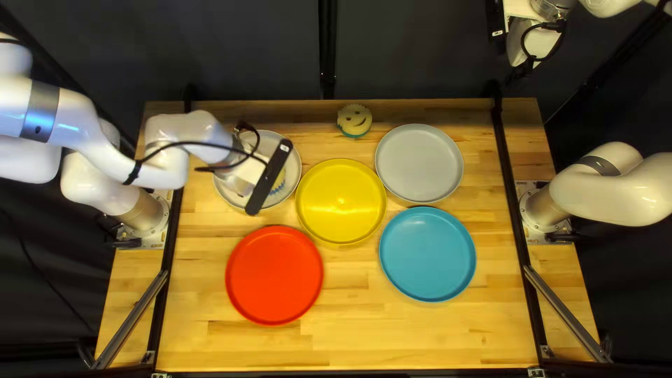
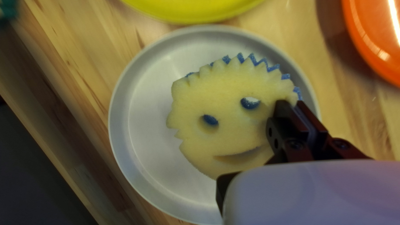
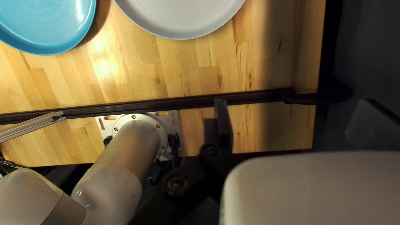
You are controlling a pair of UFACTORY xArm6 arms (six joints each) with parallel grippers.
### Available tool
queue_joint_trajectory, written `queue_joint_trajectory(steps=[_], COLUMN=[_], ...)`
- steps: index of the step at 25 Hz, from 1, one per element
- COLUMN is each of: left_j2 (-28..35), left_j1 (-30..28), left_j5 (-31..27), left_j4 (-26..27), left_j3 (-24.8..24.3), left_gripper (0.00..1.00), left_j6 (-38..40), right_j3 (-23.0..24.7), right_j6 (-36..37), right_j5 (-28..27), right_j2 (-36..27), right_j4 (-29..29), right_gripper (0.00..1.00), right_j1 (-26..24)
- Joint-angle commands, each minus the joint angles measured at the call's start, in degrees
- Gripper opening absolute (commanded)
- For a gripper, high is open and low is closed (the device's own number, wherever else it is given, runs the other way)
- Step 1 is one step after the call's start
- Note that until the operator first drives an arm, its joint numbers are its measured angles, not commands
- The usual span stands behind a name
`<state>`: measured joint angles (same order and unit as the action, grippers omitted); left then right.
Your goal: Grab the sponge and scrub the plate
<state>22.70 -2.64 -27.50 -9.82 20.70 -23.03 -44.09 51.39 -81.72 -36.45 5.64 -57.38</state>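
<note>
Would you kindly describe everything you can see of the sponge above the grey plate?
The sponge is roughly round and looks like pale yellow foam on top, with blue material showing below along its zigzag "hair" edge. Two oval eye holes, blue inside, and a curved mouth slit make a smiling face. It is held face up above the grey plate below my left arm. The left end effector hides part of one side, where it grips the sponge.

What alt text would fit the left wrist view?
The left gripper pinches the edge of a yellow sponge with a smiling face, above a grey plate. Parts of a yellow plate and a red plate show nearby on the wooden table.
</note>
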Motion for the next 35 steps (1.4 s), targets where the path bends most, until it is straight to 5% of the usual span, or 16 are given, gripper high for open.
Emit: queue_joint_trajectory(steps=[1, 6, 25, 35], left_j2=[-6.6, -16.32, -17.1, -28.66], left_j1=[-0.84, -0.05, -0.03, -0.96], left_j5=[4.47, 10.28, 9.45, 13.71], left_j4=[-2.07, -1.62, -0.69, -2.37], left_j3=[4.37, 9.61, 10.79, 17.5], left_gripper=[0.0, 0.0, 0.0, 0.0], left_j6=[-0.06, -3.06, -3.41, -4.96], right_j3=[0.0, 0.0, 0.0, 0.0], right_j6=[0.0, 0.0, 0.0, 0.0], right_j5=[0.0, 0.0, 0.0, 0.0], right_j2=[0.0, 0.0, 0.0, 0.0], right_j4=[0.0, 0.0, 0.0, 0.0], right_gripper=[1.0, 1.0, 1.0, 1.0], right_j1=[0.0, 0.0, 0.0, 0.0])
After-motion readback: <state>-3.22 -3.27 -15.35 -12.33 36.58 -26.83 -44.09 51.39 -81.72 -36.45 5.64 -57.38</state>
